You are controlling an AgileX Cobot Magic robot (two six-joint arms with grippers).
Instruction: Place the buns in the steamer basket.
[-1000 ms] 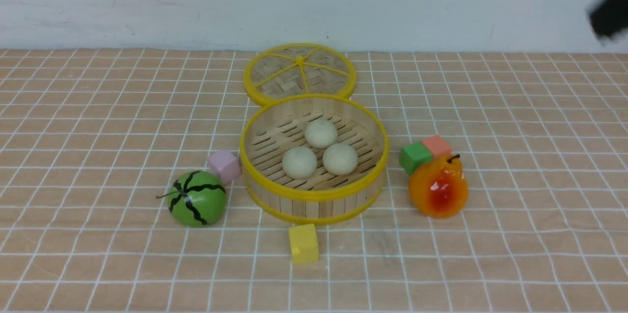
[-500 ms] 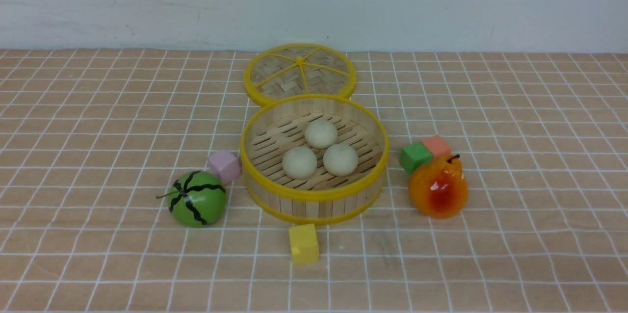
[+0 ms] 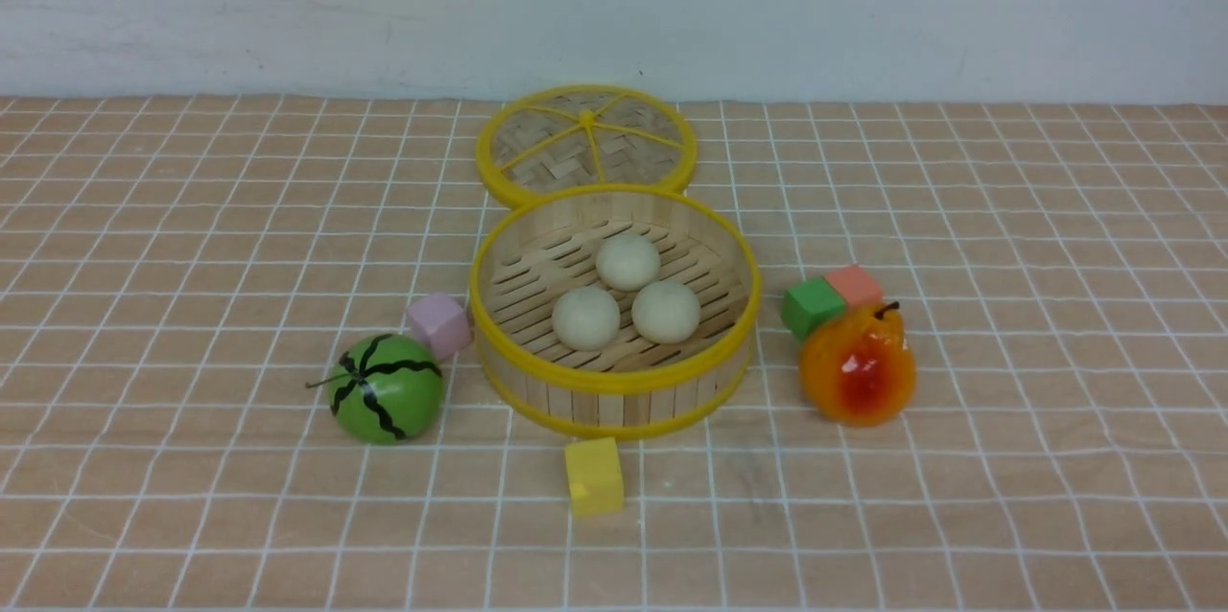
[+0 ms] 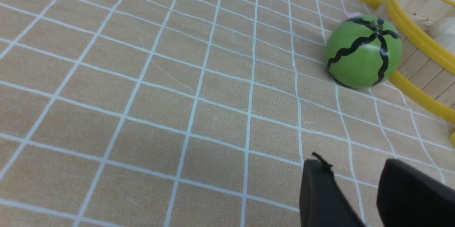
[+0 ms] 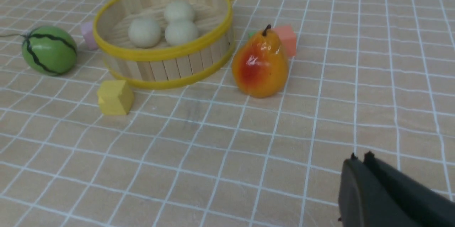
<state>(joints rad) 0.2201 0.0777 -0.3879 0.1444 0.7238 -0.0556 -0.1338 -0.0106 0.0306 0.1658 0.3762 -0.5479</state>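
1. Table – checked tan cloth, carries everything; far edge meets the white wall.
2. Steamer basket – round, upright, open side up, no long axis; mid-table, nearer the far edge than the near one.
3. Lid – flat, just behind the basket toward the far edge; its near rim is hidden by the basket wall, contact unclear.
4. Pear – upright, stem up, on the basket's right, apart from it.
5. Watermelon – on the basket's left, near its wall.
6. Buns – all three inside the basket on the slatted floor, clustered in a triangle, round so no heading.
7. Blocks: yellow block just in front of the basket, pink block against its left wall, green block and salmon block side by side behind the pear.
8. Left gripper – fingers spread, nothing between, above bare cloth, well apart from the watermelon.
9. Right gripper – fingers pressed together, empty, above cloth on the right side.
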